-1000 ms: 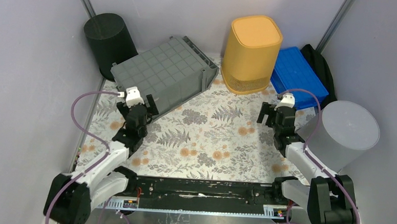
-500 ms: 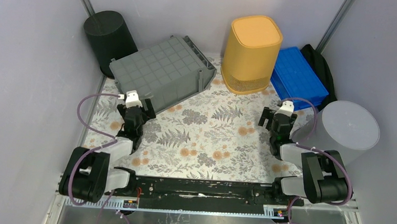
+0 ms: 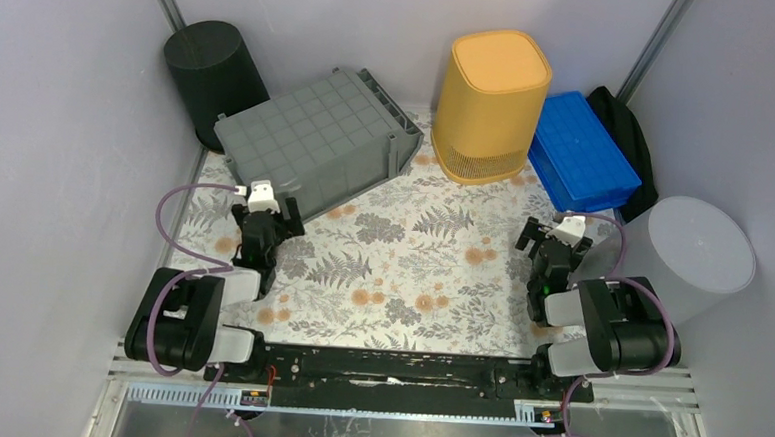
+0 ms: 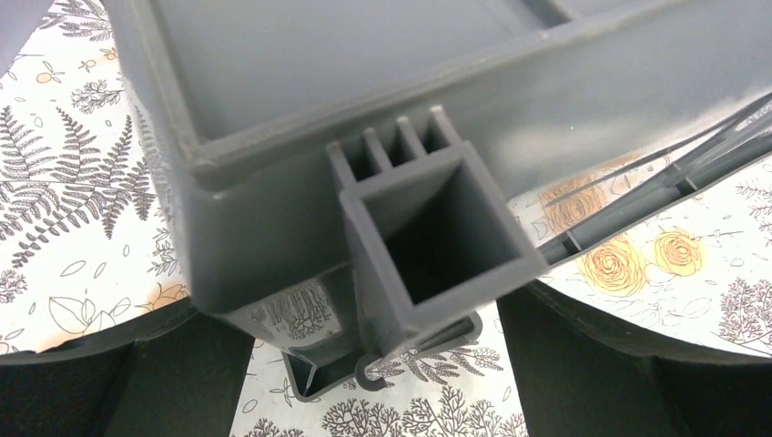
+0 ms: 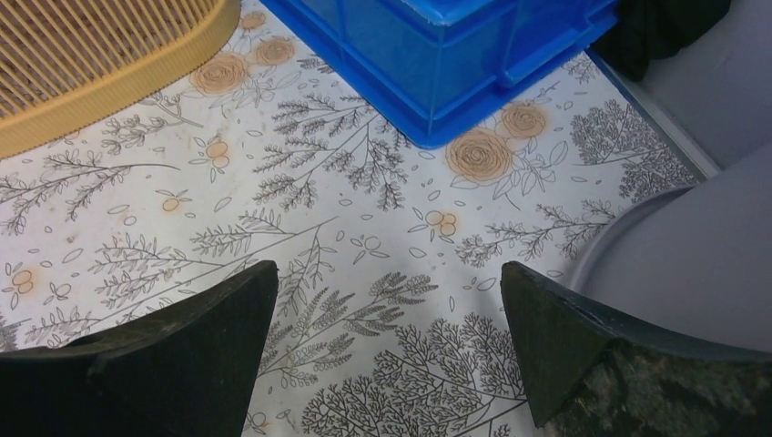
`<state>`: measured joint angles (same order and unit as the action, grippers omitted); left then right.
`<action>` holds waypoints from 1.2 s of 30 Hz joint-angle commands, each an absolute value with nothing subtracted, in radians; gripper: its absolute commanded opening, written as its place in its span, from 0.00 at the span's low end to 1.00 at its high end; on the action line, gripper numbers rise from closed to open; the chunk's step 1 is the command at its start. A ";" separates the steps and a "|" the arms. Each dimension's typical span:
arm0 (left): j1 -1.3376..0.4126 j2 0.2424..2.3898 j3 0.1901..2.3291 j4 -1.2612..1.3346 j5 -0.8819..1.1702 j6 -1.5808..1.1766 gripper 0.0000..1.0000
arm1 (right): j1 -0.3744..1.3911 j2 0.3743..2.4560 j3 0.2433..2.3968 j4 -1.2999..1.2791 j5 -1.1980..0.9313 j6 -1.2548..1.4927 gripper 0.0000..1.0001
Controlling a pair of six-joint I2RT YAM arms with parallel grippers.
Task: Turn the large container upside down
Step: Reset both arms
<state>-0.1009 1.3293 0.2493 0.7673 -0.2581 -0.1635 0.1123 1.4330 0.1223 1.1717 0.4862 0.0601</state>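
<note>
While both arms sit folded low by their bases, the left gripper (image 3: 264, 215) stands with its jaws wide apart and clamps nothing. In the left wrist view its dark fingers (image 4: 109, 382) flank a square hollow corner post (image 4: 437, 237) without closing on it; whether either finger touches the plastic cannot be told.

That post belongs to the large dark-grey rectangular plastic crate (image 3: 313, 139), which lies just beyond the left gripper on the back-left part of the floral-printed white table cover (image 3: 412, 250). Its square-gridded underside faces upward. A sloped, ribbed end wall and a thick rim show along its right side. The crate sits askew to the table edges, one corner pointing toward the left gripper. From above, the rim appears to rest on the cover, though the far edge is hidden.

The right gripper (image 3: 554, 242) is likewise spread open and empty. Its fingers (image 5: 173, 364) hang over bare patterned cover, well apart from the crate.

Around the crate:
- A black round plastic bin (image 3: 211, 69) stands just beside its back-left corner.
- A yellow-orange slatted plastic basket with rounded corners (image 3: 490, 104) stands to its right, closed end up.
- A shallow blue ribbed plastic tray (image 3: 582, 149) lies right of the basket, with a black object (image 3: 624, 121) behind it.
- A round light-grey plastic bucket (image 3: 682, 254) rests just beside the right gripper, its flat end toward the camera.
</note>
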 commanded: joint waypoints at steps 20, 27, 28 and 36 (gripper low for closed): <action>-0.029 1.513 0.243 1.178 -0.094 -0.070 1.00 | 0.117 1.535 0.163 1.373 0.387 -0.015 0.99; -0.031 1.512 0.242 1.180 -0.093 -0.069 1.00 | 0.115 1.534 0.172 1.350 0.416 -0.003 0.99; -0.030 1.513 0.242 1.180 -0.093 -0.069 1.00 | 0.115 1.534 0.172 1.350 0.417 -0.003 0.99; -0.029 1.514 0.241 1.180 -0.094 -0.069 1.00 | 0.114 1.536 0.179 1.336 0.412 -0.002 0.99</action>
<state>-0.0372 1.5043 0.1905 1.0546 -0.1081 -0.0753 0.1123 1.5398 0.1474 1.3125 0.3828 -0.0036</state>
